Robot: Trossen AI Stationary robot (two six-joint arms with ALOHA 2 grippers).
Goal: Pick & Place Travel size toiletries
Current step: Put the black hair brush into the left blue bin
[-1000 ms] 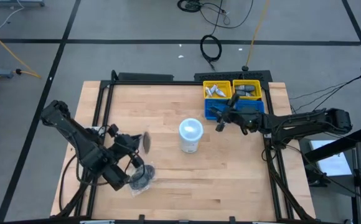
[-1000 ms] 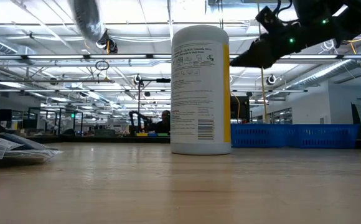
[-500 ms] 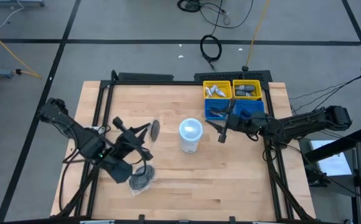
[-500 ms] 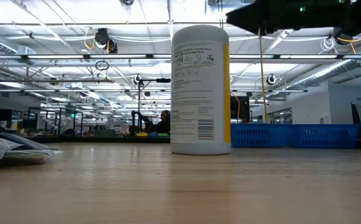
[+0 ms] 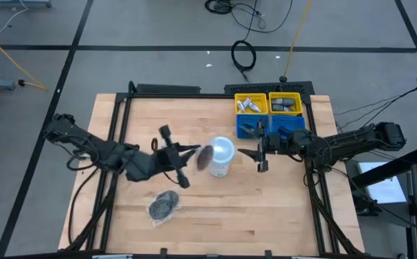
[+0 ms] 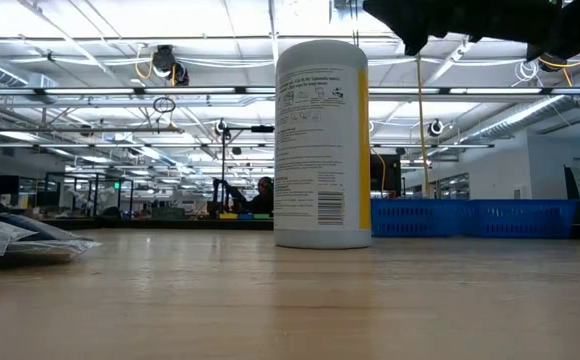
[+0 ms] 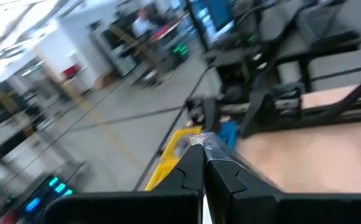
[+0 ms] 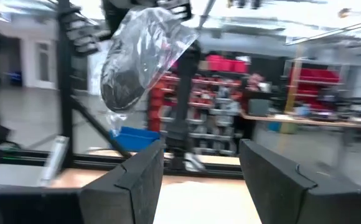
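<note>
Handover time, by the looks of it. Left gripper (image 5: pixel 191 150) is clamped shut on a dark round disc in crinkly clear wrap (image 5: pixel 203 157), carried in the air just left of the tall white cylindrical tub with the pale blue lid (image 5: pixel 221 156). Right gripper (image 5: pixel 259 152) sits just right of that tub with its fingers half open and nothing between them. In the right wrist view the wrapped disc (image 8: pixel 134 56) hangs ahead of the open fingers (image 8: pixel 134 177), clearly not between them yet.

My guess for the next move: the two arms close the gap so the right one can pinch the wrap, then the disc goes to the yellow and blue plastic bins (image 5: pixel 269 114) at the far right. A second wrapped disc (image 5: pixel 163 206) lies on the wooden table (image 5: pixel 266 208), near left.
</note>
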